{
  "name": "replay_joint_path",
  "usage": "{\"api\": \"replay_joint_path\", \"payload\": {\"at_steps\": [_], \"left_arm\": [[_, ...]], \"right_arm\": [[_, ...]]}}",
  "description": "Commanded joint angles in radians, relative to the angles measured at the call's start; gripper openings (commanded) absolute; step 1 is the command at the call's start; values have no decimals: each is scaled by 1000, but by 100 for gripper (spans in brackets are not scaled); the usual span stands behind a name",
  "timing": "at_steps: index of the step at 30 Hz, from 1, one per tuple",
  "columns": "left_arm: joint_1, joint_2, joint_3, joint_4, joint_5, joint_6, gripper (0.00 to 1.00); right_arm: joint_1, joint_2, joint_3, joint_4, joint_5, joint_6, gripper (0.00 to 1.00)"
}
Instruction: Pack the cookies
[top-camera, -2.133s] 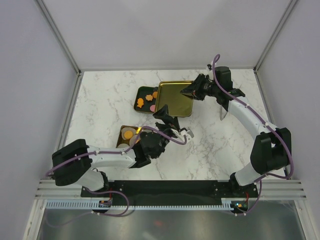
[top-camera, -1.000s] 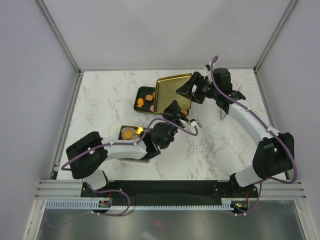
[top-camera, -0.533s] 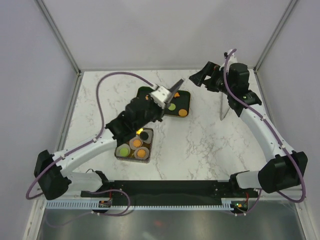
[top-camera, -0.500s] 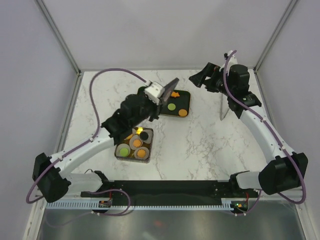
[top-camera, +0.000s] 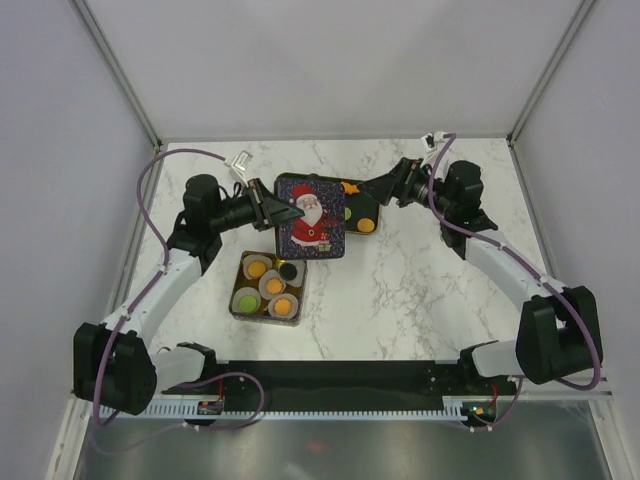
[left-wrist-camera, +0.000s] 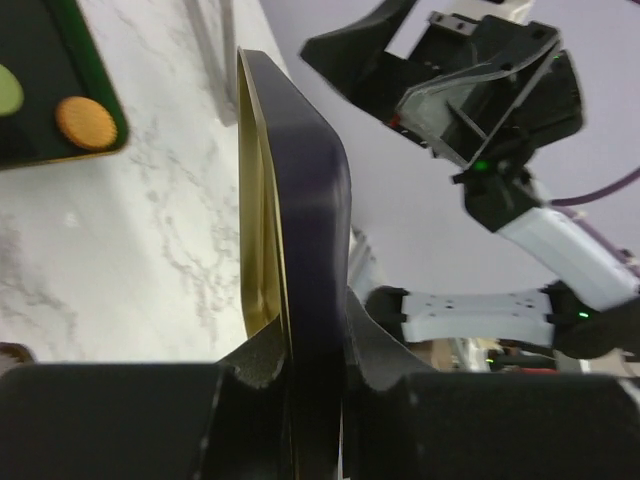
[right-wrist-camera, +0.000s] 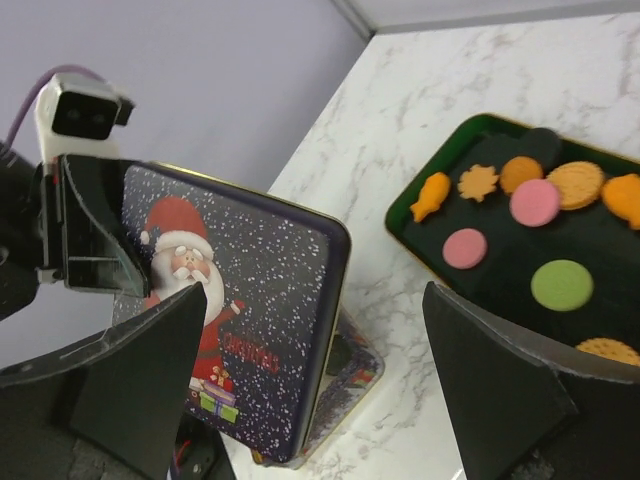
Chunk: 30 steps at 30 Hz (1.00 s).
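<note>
Two arms of mine reach in over the marble table (top-camera: 420, 290) from opposite sides. The biggest thing off the table is the lid (top-camera: 311, 220), dark blue with a Santa on its face and gold inside. My left gripper (top-camera: 278, 211) is clamped on its left edge, one finger on each face. It holds the lid tilted, with Santa turned up and toward my right arm. From above, the lid hides the left part of the tray (top-camera: 372, 197); whether its low edge touches anything I cannot tell. The tray is dark green with a gold rim and lies flat toward the far side of the table. My right gripper (top-camera: 390, 188) hovers at its right edge with the fingers (right-wrist-camera: 120, 390) spread wide and nothing between them. Nearer my bases, on the near side of the lid, sits the tin (top-camera: 299, 290), with white paper cups (top-camera: 271, 285) packed in it. Most of the cookies (right-wrist-camera: 535, 202) lie loose in the tray: two orange fish, an orange star, several orange rounds, two pink and one green. Others sit in the cups, three orange and one green. One more cup holds something dark that I cannot make out.
</note>
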Motion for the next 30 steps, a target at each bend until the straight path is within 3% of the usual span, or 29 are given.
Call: {"api": "replay_joint_path", "payload": {"at_steps": [1,12,18,26,30], "left_arm": [[19,2,-38,220,178,-245,2],[44,19,-138,453,210,-395,2],[57,34,-161,479,209,-393,2],[76,57,-179,543,210,-415,2],[82,77,-192,576,213,-435,2]], "right_arm": [[53,41,-7,224,-109,68,98],[151,148,-58,386,-136,197,98],[220,180,-136,666,-170,411,95],[250,205,-234,874,-169,557,84],[250,216,-257,966,-167,617,72]]}}
